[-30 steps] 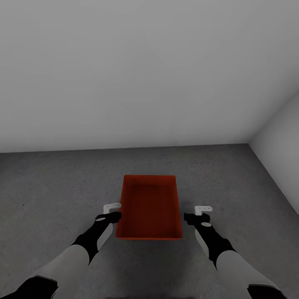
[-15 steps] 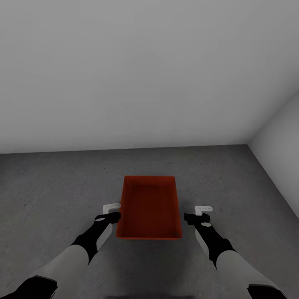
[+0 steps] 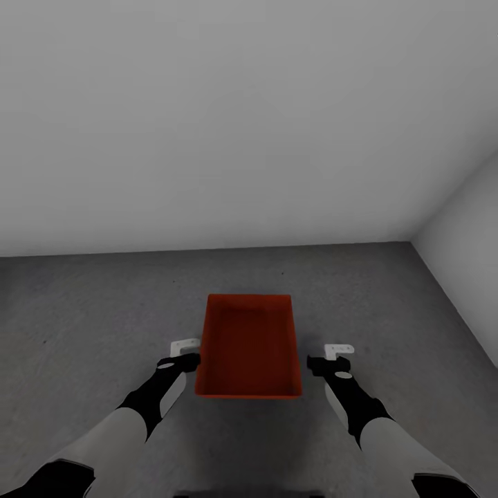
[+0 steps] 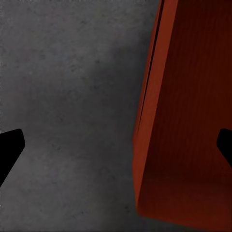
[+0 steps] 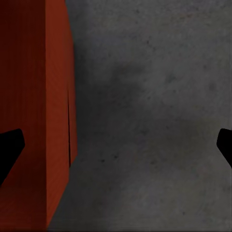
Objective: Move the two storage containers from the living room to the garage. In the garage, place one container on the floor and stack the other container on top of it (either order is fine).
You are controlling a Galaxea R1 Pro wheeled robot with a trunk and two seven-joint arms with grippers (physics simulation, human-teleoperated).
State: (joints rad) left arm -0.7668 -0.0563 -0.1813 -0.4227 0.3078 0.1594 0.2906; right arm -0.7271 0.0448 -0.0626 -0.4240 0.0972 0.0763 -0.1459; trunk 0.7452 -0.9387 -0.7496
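Observation:
A red-orange open-top storage container (image 3: 249, 346) rests on the dark concrete floor (image 3: 90, 318) of the garage, straight ahead between my arms. Its outer wall shows in the left wrist view (image 4: 183, 121) and the right wrist view (image 5: 34, 96); a thin dark seam runs along that wall, so it may be two bins stacked. I cannot tell this from the head view. My left gripper (image 3: 185, 353) hangs open just beside its left wall. My right gripper (image 3: 330, 357) hangs open a short gap off its right wall. Neither holds anything.
A plain light-grey wall (image 3: 207, 138) stands behind the container, and a side wall (image 3: 470, 263) closes the right. Bare speckled concrete lies on all sides of the container.
The container looks slightly smaller and lower in view, and the left gripper no longer overlaps its left wall. The arms have barely moved.

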